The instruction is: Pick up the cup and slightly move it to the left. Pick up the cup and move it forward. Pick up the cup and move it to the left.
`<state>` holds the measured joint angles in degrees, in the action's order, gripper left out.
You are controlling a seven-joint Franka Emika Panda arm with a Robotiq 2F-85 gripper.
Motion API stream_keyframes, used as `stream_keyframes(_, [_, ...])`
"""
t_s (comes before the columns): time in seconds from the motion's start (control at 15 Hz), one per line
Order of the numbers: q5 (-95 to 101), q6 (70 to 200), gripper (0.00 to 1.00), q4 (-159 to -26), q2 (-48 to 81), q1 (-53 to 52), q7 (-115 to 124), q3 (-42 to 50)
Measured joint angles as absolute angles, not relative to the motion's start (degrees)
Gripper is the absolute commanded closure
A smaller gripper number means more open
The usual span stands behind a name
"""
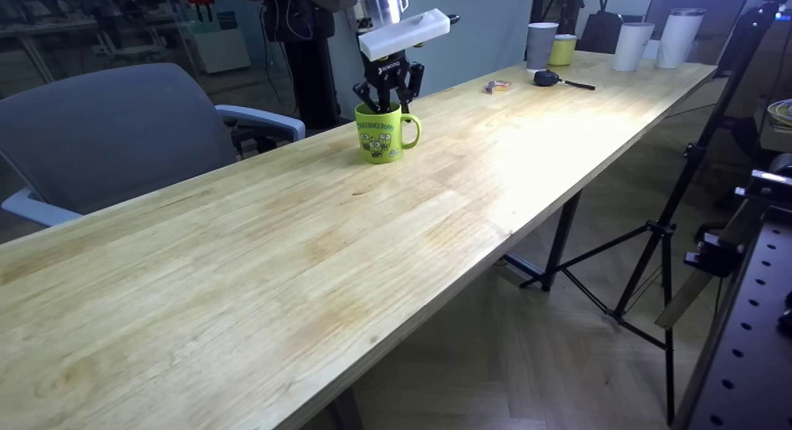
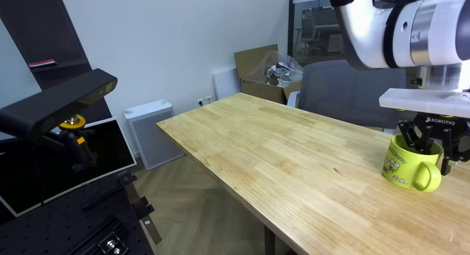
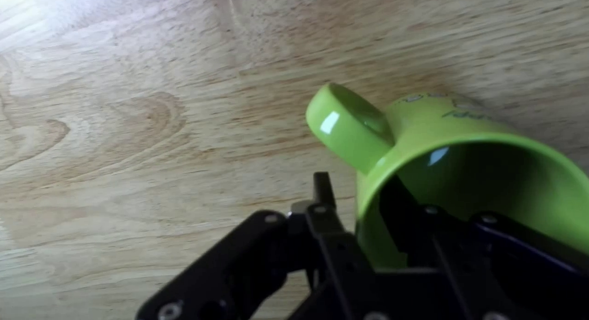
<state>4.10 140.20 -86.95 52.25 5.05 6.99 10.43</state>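
Evidently, the green mug (image 1: 378, 136) stood upright on the tabletop (image 1: 346, 250) in both exterior views; your fingers (image 3: 399, 209) were partway parted astride its wall, one inside the mug, one outside it just beside the handle (image 3: 347, 126); in the wrist view a gap showed between the outer one and the mug, so you seemed to have no grip on it; whether a pinch or a release was in hand, you could not tell. Straddling the wall presumably served you because one thin side of the mug was easier to pinch than its whole width; with the handle jutting near the outer one, you probably needed a straight lift or exit. Well beyond the mug on its handle side, in an exterior view, stood a grey tumbler (image 1: 540, 49), a yellow-green cup (image 1: 562, 51) and two white cups (image 1: 632, 49), perhaps placed so that your moves would not meet them; above the mug you could read ROBOTIQ on the black housing (image 2: 442, 128); on the mug's side, lettering (image 2: 398, 155) over cartoon faces (image 1: 376, 144) seemed to end in KEROPPI, the start hard to make out.
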Motion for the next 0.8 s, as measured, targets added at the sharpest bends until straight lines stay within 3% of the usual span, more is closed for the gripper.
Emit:
stream_keyframes(0.33, [4.1, 139.1, 0.02, -85.9, 53.4, 5.0, 7.2, 10.8])
stream_keyframes(0.8, [4.2, 136.4, 0.0, -81.9, 52.9, 3.9, 8.3, 11.5])
